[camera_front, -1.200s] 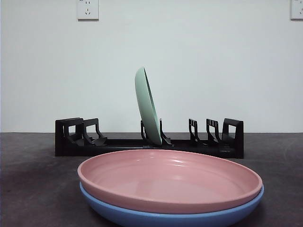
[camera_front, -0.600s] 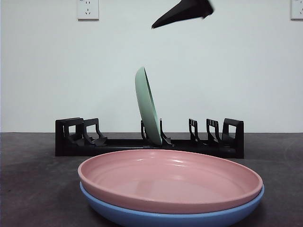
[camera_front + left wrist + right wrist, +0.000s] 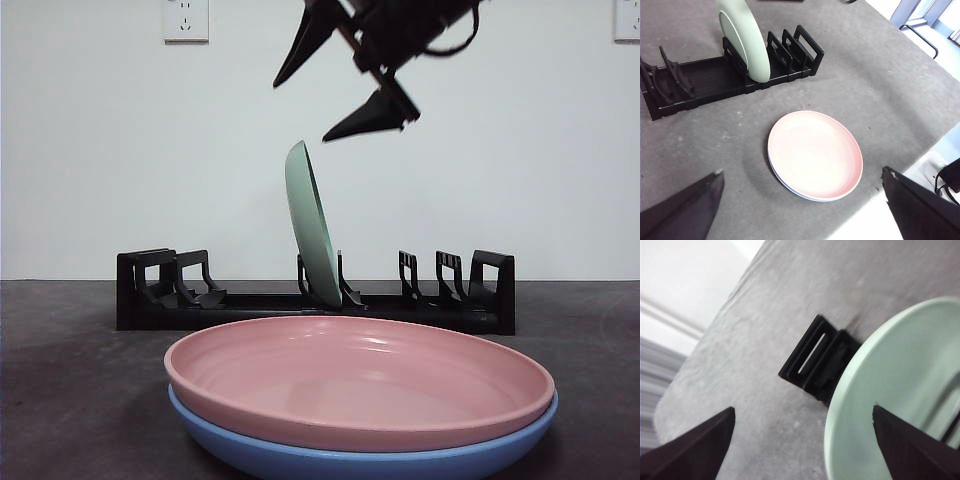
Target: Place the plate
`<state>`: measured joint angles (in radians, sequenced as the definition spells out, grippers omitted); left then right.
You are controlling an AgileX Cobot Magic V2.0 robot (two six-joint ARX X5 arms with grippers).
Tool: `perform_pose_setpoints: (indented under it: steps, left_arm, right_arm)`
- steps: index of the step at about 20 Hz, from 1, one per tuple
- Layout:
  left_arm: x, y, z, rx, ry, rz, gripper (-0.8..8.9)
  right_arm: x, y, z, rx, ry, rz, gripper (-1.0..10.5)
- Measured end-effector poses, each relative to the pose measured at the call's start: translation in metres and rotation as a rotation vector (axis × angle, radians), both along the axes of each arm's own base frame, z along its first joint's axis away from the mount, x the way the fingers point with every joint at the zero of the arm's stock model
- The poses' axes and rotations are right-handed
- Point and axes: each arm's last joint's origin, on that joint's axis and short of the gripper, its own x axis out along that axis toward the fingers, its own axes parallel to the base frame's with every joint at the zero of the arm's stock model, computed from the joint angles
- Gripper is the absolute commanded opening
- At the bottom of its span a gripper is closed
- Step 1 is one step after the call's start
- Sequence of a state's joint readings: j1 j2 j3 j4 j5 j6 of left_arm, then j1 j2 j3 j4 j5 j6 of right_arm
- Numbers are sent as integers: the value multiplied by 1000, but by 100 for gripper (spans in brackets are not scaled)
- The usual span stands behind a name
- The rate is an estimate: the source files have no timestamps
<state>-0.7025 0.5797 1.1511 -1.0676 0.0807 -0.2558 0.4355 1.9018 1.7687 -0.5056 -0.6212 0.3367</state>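
Jaws of the right gripper (image 3: 345,85) stand apart, empty, above the green plate (image 3: 312,225) that stands on edge in the rack (image 3: 315,295) by the far tabletop edge, while the left gripper (image 3: 800,200), also apart, hangs high over the pink plate (image 3: 815,154).

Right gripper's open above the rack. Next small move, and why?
Probably bring the right gripper down onto the top rim of the green plate and close it there: it is open and empty, the green plate stands in the rack below it, and the pink plate still lies on the blue plate.
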Motion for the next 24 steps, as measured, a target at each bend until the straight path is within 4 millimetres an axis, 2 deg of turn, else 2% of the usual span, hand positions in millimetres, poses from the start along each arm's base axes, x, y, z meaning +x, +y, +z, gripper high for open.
perform_pose_setpoints:
  steps: [3,5,9,13,19,24]
  left_arm:
    - [0,0,0,-4,5,3,497]
    - [0,0,0,-7,10,6,497]
    - [0,0,0,-11,15,10,497]
    - [0,0,0,-12,16,10,497]
    - [0,0,0,-12,16,10,497]
    - [0,0,0,-11,18,10,497]
  right_arm:
    - [12,4,-20,6,33,21,390]
    - [15,5,-27,0,48,21,311]
    - [17,6,-30,6,43,24,126]
    - [20,8,-35,4,55,27,6]
    - [20,8,-34,19,73,18,6]
    - [23,6,-5,61,42,6,6]
